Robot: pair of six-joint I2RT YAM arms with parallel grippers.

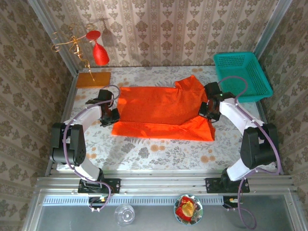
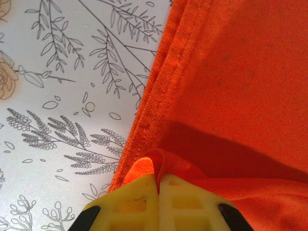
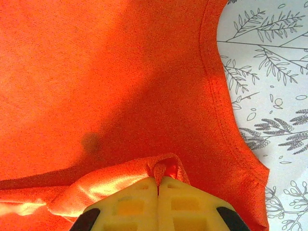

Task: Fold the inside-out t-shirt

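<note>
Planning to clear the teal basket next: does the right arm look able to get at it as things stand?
Probably not yet. The basket sits close beyond the right gripper with nothing between, but that gripper is shut on the t-shirt and must release first.

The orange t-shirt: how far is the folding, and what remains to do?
Done: the t-shirt lies flat on the table, one layer apparently laid over a wider lower one. In hand: the left jaws and the right jaws are each shut on a pinch of cloth at opposite ends. Left: further folds, since the shirt is a long, wide shape.
</note>
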